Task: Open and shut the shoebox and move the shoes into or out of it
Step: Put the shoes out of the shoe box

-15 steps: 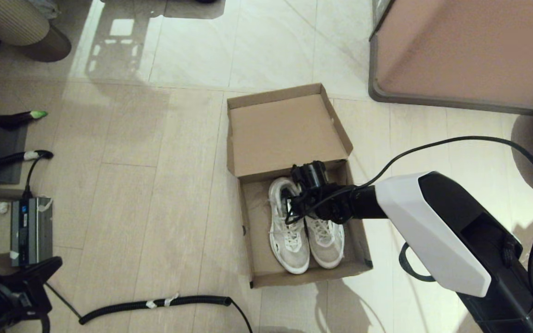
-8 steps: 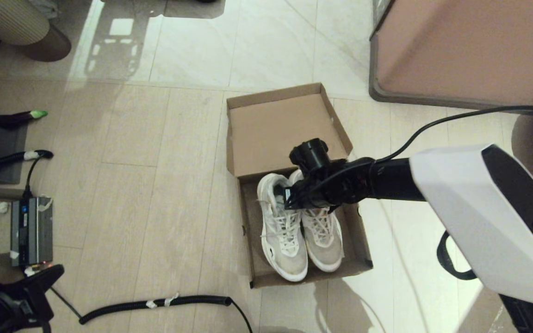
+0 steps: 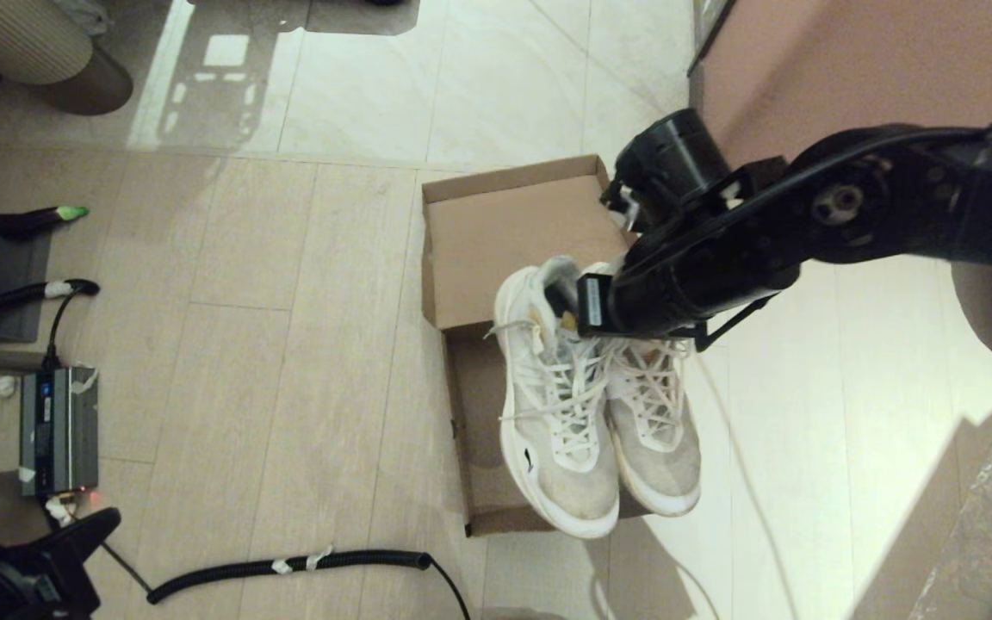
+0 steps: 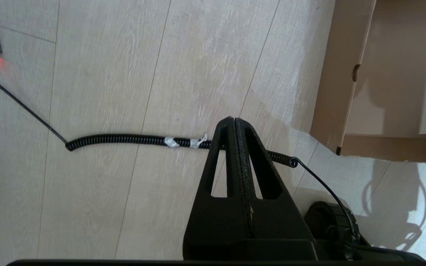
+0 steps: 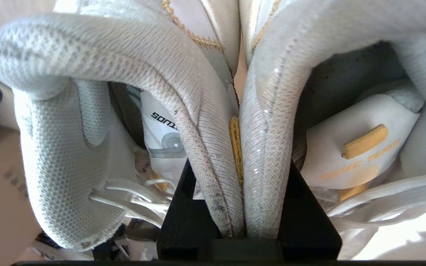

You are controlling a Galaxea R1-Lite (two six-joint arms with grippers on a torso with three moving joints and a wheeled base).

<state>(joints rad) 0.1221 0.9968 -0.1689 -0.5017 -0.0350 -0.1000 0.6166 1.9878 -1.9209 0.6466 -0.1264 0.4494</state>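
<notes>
The right gripper (image 5: pixel 237 192) clamps the inner collars of the white mesh lace-up shoes (image 3: pixel 599 405), hanging clear above the open brown cardboard shoebox (image 3: pixel 496 250); the left gripper (image 4: pixel 234 127), fingers together, hovers near the coiled black cable.

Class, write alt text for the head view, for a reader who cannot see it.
The right gripper holds a pair of white sneakers pinched together by their inner collars, lifted above the open brown shoebox on the floor. The left gripper sits low at the near left, beside a coiled black cable.
</notes>
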